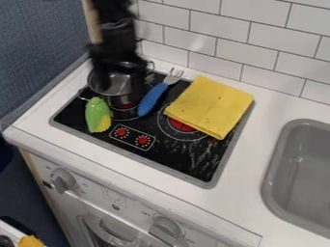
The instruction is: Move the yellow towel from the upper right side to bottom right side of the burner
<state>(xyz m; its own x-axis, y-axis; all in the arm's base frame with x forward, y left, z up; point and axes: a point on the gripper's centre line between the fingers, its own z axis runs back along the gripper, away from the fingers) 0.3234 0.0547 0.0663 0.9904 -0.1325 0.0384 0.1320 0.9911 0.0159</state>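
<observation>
On the burner [169, 153], towards its upper right, lay the yellow towel [209, 105]; over the burner's upper left hung the gripper [121, 91], its jaws impossible to judge. Step 1, pick-up, seemed due, calling for a rightward approach over the burner

there's a white counter [251, 144], a sink [309, 166] at right, a black stovetop [177, 161] at left; on that, a pot [118, 86] far left, green toy [98, 115] nearer, blue fork [153, 97] midway, yellow towel [211, 106] far right.
</observation>
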